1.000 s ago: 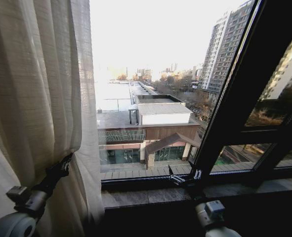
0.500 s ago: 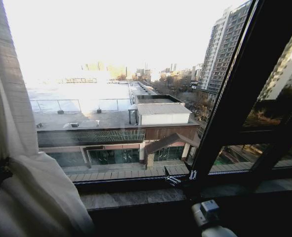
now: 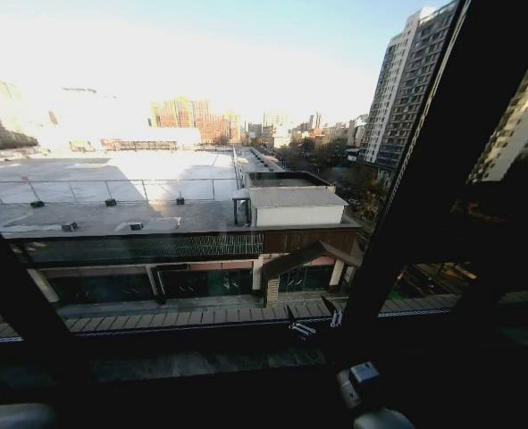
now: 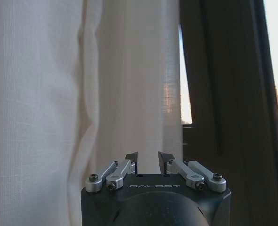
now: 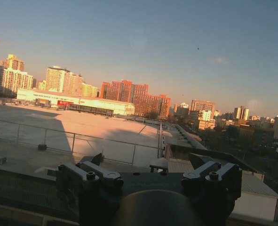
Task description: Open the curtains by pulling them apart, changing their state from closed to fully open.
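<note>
The sheer off-white pleated curtains [image 4: 82, 84] hang vertically just ahead of the released, empty left gripper [image 4: 148, 162]; the right gripper [image 5: 146, 172], fingers parted, faces bare window glass.

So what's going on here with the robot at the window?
The robot faces a window whose glass is uncovered in the head view, with the city outside. The left tool sits close in front of a bunched curtain panel beside the dark frame, fingers open and gripping nothing. The right tool points out through the glass, open and empty.
</note>
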